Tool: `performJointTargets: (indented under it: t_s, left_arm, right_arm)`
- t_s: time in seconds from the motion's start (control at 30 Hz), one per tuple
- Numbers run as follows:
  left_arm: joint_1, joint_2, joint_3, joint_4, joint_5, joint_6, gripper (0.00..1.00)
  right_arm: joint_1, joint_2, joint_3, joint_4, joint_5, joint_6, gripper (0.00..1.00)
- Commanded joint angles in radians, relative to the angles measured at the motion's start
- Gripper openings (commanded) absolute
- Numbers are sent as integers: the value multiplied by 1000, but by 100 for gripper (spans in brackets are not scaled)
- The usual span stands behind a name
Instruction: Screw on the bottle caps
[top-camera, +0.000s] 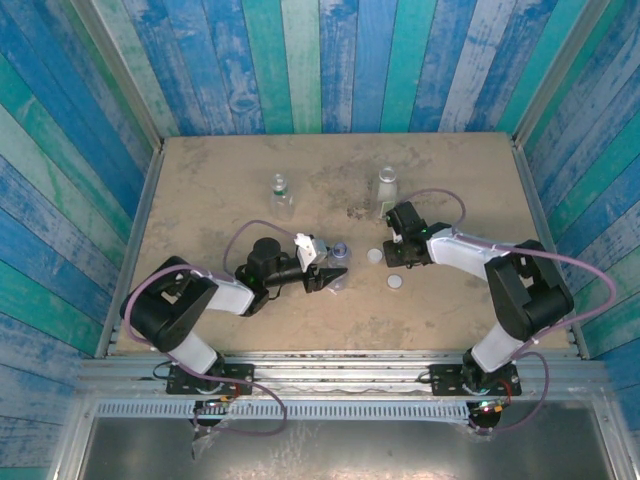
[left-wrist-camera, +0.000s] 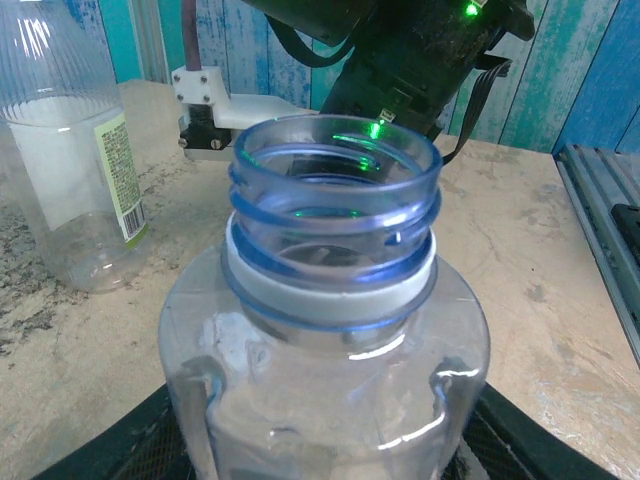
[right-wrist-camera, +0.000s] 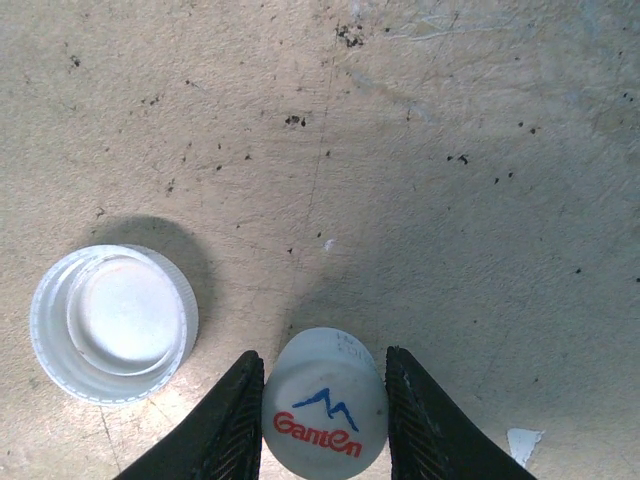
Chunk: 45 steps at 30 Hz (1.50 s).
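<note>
Ganten cap (right-wrist-camera: 325, 415) lies logo-up between the fingers (right-wrist-camera: 232, 430) of the right gripper (right-wrist-camera: 325, 360), which bear on both of its sides. It cannot be determined whether it has left the table (right-wrist-camera: 450, 150). An inverted cap (right-wrist-camera: 113, 322) lies apart from it at 5 o'clock.

Step in hand, as judged: cap pick-up. The next move calls for lifting the Ganten cap, carrying it toward 9 o'clock in the top view, centring it level over the open neck, then lowering and rotating. A tilted start risks cross-threading.

The blue bottle (left-wrist-camera: 330, 330) stands upright near table centre. The left gripper (top-camera: 330, 272) is clamped high on its body. Its neck is uncapped with the thread exposed, and nothing is visible inside.

The tall bottle (top-camera: 386, 185) stands free at 1 o'clock from the blue bottle and the short bottle (top-camera: 281, 190) at 11 o'clock. Their contents cannot be determined.
</note>
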<state>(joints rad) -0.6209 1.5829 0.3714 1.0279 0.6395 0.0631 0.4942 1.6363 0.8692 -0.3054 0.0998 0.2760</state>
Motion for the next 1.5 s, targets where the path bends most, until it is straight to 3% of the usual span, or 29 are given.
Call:
performJointTargets:
  t_s: [0.0, 0.5, 0.77, 1.13, 1.47]
  left_arm:
    - [4, 40, 1, -55, 12, -5, 57]
    - [4, 73, -6, -15, 9, -15, 57]
    - [5, 99, -14, 36, 16, -32, 57]
    - [5, 102, -15, 48, 17, -31, 57]
    - [6, 99, -20, 52, 18, -31, 57]
  right_arm:
    - [-5, -34, -12, -28, 6, 6, 32]
    - [53, -176, 123, -305, -61, -84, 33]
    - [97, -219, 282, -427, -180, -115, 33]
    - [226, -157, 530, -548, -235, -135, 34]
    - [304, -100, 606, -568, -242, -129, 34]
